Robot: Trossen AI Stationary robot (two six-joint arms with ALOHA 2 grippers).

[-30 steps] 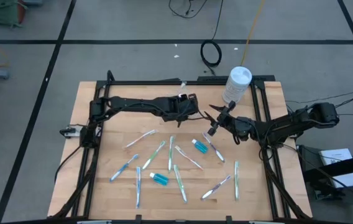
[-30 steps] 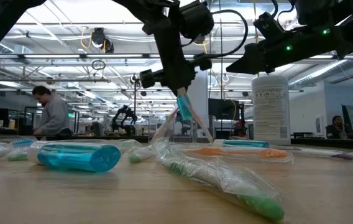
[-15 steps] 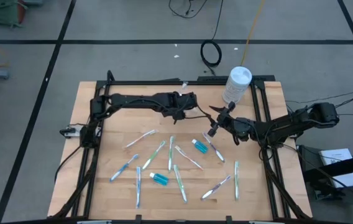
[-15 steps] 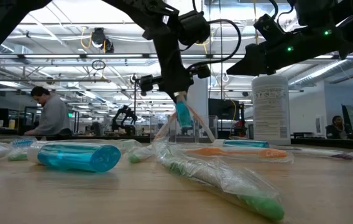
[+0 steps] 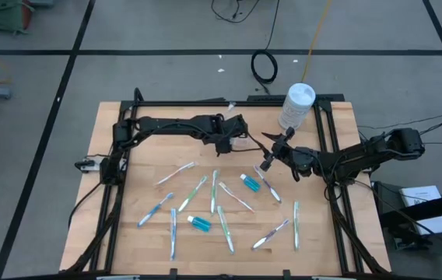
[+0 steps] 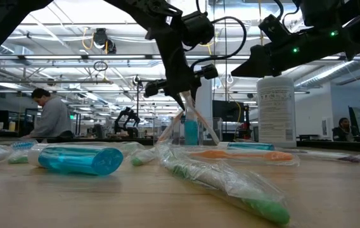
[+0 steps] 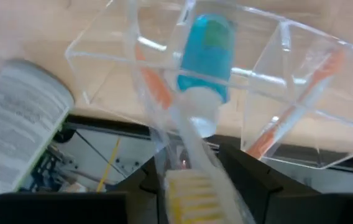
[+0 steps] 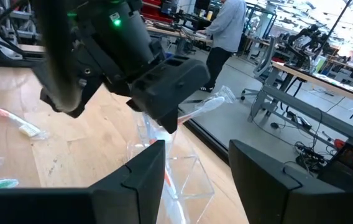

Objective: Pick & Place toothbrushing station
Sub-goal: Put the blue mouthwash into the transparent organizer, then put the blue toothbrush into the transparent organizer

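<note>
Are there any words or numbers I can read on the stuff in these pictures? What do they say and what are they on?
No words here can be read.
White canister: its label has rows of print, too small to read.
The same canister in the left wrist view: grey lines of print, too blurred to read.
Blue tube lying on the table: no print shows.
Blue tube in the clear plastic holder: no print shows.

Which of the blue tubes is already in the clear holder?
The blue tube standing upright in the clear holder under the left gripper; the others lie flat on the table.
</note>
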